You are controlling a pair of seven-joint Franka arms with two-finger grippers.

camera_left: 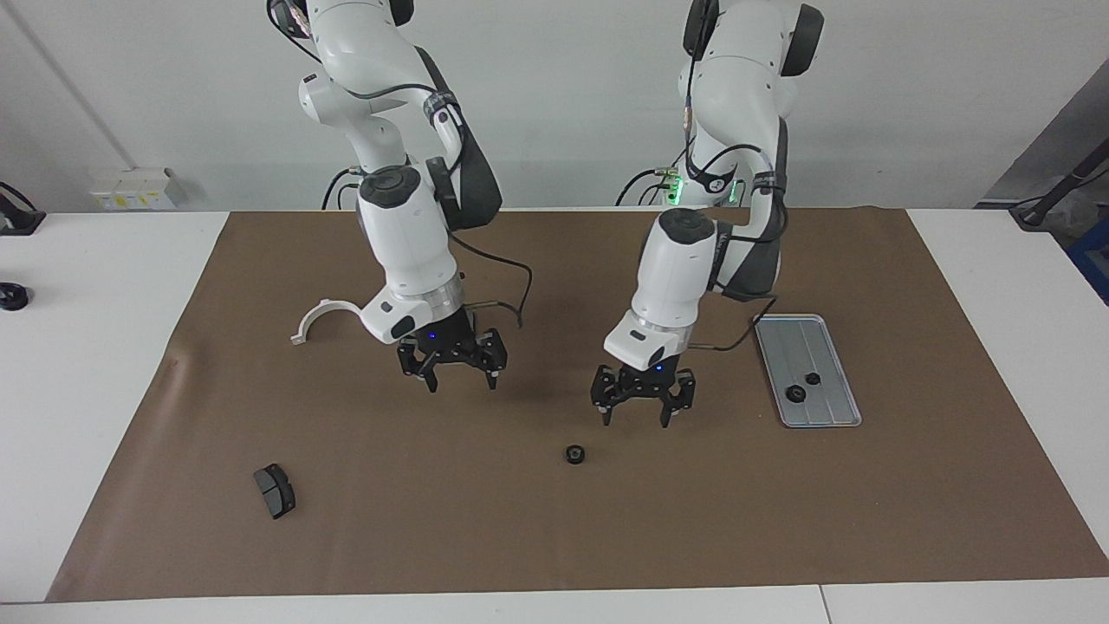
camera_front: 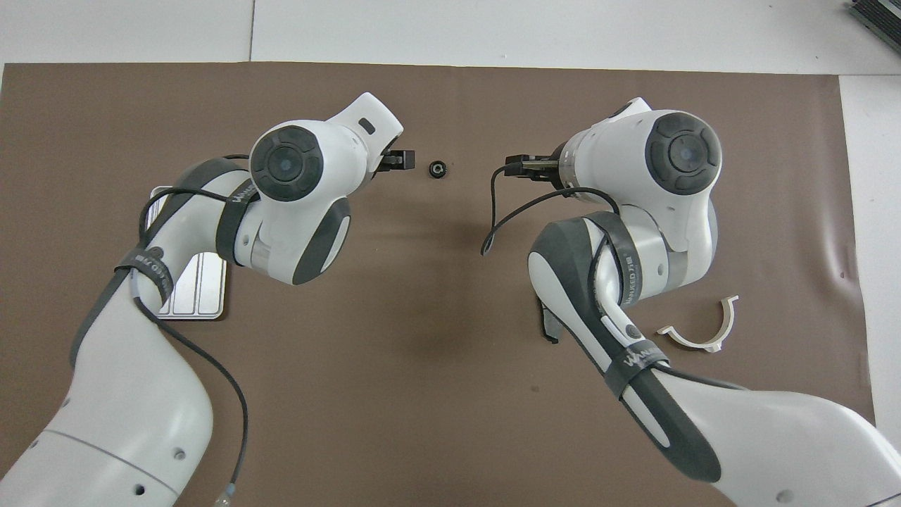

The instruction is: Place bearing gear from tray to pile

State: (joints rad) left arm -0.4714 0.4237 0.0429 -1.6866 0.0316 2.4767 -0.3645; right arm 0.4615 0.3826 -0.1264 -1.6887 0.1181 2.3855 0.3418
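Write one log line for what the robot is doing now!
left gripper: open, raised | gear: on mat | right gripper: open, raised
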